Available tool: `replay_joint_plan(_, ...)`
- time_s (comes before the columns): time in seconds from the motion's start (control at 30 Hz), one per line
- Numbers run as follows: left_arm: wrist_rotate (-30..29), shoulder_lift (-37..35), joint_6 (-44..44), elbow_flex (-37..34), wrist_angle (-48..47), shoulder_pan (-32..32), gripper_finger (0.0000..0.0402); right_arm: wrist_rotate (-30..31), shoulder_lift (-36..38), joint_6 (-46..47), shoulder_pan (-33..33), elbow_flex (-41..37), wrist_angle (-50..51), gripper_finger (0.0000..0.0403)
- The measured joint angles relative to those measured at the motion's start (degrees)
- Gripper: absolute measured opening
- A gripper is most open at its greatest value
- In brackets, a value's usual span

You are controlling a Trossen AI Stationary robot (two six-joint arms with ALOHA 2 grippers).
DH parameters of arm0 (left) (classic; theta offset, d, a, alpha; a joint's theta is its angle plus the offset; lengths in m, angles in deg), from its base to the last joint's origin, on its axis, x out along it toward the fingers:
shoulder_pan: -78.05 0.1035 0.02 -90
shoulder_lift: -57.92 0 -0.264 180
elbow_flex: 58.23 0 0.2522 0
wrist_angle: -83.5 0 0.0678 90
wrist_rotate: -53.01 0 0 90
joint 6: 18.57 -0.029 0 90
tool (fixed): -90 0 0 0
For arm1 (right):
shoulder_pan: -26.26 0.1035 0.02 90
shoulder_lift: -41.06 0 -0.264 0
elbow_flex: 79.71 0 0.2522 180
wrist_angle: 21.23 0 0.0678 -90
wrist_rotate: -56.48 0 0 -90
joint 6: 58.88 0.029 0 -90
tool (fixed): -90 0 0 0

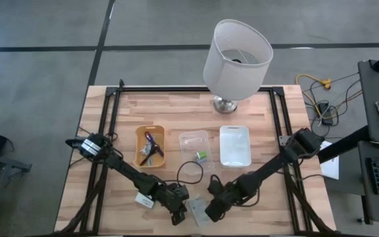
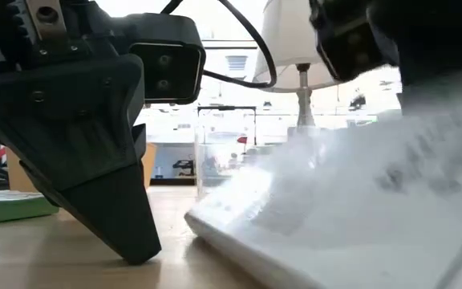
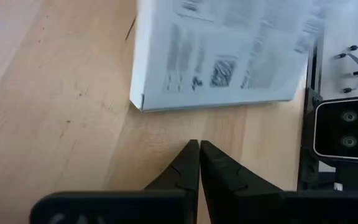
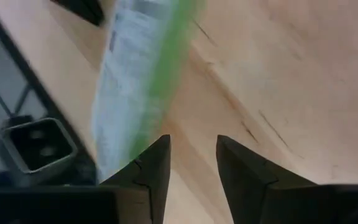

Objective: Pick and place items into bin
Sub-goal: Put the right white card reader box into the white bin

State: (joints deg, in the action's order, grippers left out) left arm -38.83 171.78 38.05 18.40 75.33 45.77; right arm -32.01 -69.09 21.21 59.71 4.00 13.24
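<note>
Dark and low, both my arms reach to the table's six o'clock edge. My left gripper (image 3: pixel 199 149) has its fingers pressed together, tips on the wood just short of a white printed card (image 3: pixel 222 53). My right gripper (image 4: pixel 191 155) stands spread, empty, with a green-edged white card (image 4: pixel 138 74) beside its one finger. Pale wooden table (image 1: pixel 255 125): a yellow bin (image 1: pixel 149 147) at nine o'clock from centre holds small items, one clear tray and one white tray lie at centre, a white-shaded lamp (image 1: pixel 237 58) at twelve.
</note>
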Motion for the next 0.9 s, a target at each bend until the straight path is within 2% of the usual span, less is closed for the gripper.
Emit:
replay_joint_plan(0.17, -0.3, 0.0, 0.0, -0.2, 0.2, 0.2, 0.0000, 2.9, 1.9, -2.5, -0.5, 0.1, -4.6, 0.0127)
replay_joint_plan(0.4, -0.6, -0.3, -0.1, 0.2, -0.2, 0.3, 0.0000, 4.9, 1.4, -2.4, -0.9, 0.1, -3.3, 0.0129)
replay_joint_plan(0.6, -5.8, -3.1, -7.7, 3.4, 1.1, 0.0, 0.0000, 4.6, 1.4, -1.6, -0.2, 0.0, 0.9, 0.0128)
replay_joint_plan(0.9, -3.2, -1.6, -9.3, 4.2, 1.6, 0.9, 0.0000, 4.5, 1.4, 1.6, 0.6, -1.0, 1.2, 0.0128)
